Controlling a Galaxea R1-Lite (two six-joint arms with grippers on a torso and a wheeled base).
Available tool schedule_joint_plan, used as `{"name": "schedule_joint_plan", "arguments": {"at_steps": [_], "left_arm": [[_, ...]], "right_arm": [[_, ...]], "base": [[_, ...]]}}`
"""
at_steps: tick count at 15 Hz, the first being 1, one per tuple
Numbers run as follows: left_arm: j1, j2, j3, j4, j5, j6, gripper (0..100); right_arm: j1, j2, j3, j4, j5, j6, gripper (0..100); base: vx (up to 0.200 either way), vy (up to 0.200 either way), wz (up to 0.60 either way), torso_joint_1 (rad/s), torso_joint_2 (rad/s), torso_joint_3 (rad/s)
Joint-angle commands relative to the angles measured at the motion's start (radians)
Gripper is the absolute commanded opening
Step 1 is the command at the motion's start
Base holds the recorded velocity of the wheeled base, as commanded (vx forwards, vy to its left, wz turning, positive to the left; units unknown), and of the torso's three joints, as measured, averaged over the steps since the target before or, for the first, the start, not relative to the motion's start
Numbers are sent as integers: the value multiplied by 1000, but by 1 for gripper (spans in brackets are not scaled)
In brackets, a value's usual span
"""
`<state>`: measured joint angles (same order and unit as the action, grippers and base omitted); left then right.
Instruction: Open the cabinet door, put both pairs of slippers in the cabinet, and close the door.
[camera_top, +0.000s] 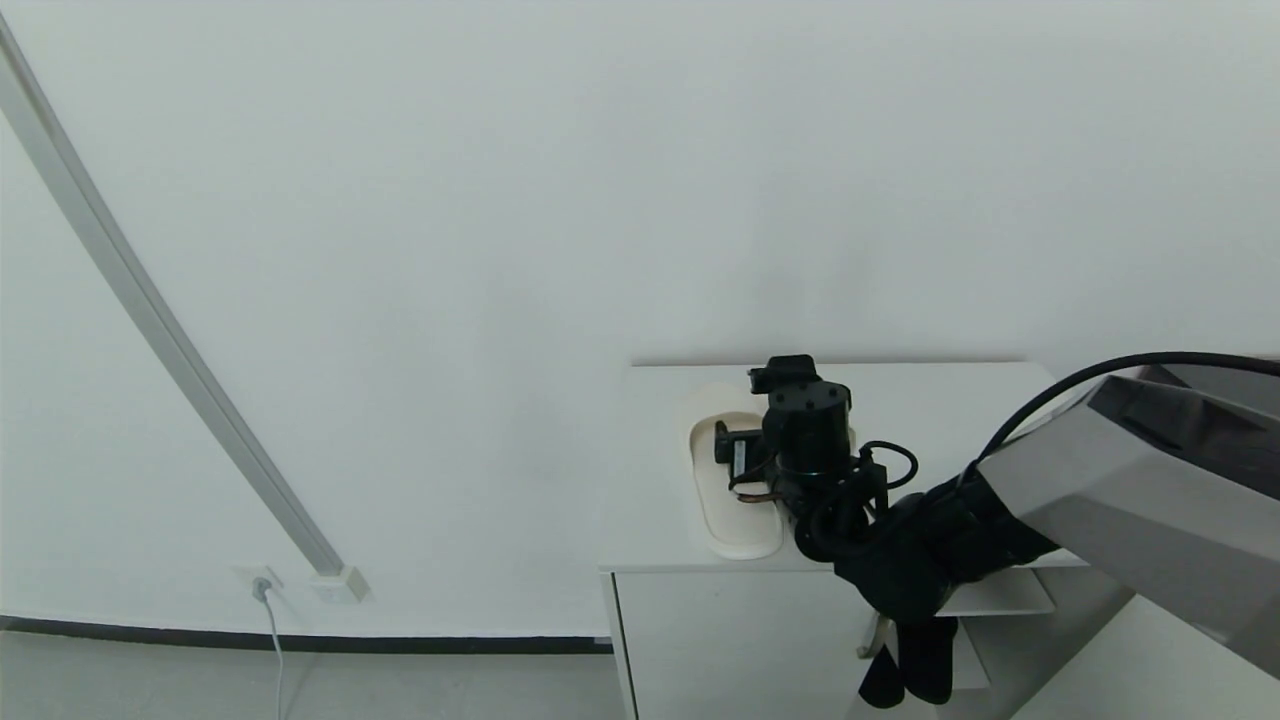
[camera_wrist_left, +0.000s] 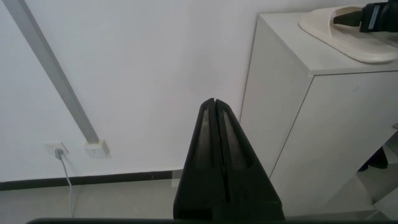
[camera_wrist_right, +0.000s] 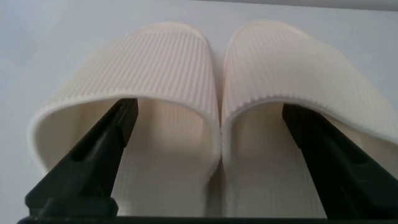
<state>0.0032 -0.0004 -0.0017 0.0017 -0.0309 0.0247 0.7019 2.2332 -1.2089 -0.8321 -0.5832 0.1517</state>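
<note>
The pair of cream slippers looks soft and rubbery, like foam, and not shiny at all. Thin lines run all over the straps, so they look bumpy, and the insoles have fine lines too. The white cabinet is smooth and flat, like painted board, with a dull finish. The right gripper has fingers of dull black plastic. The left gripper is black plastic too, but smoother, with a soft shine. The wall is smooth, dull white. The grey rail on it looks hard and smooth. The grey floor is a bit shiny.
</note>
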Motion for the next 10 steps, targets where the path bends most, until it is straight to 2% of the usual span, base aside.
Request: {"name": "schedule_joint_plan", "arguments": {"at_steps": [1,3,4,10], "left_arm": [[0,0,0,0,0,0,0],[0,0,0,0,0,0,0],[0,0,0,0,0,1,0],[0,0,0,0,0,0,0]], "right_arm": [[-7,31,-47,7,-1,-8,100],[-10,36,-52,5,-3,-8,100],[-12,36,-52,5,-3,-8,0],[-4,3,-40,4,-3,-8,0]], "base": [[0,0,0,0,0,0],[0,0,0,0,0,0],[0,0,0,0,0,0],[0,0,0,0,0,0]]}}
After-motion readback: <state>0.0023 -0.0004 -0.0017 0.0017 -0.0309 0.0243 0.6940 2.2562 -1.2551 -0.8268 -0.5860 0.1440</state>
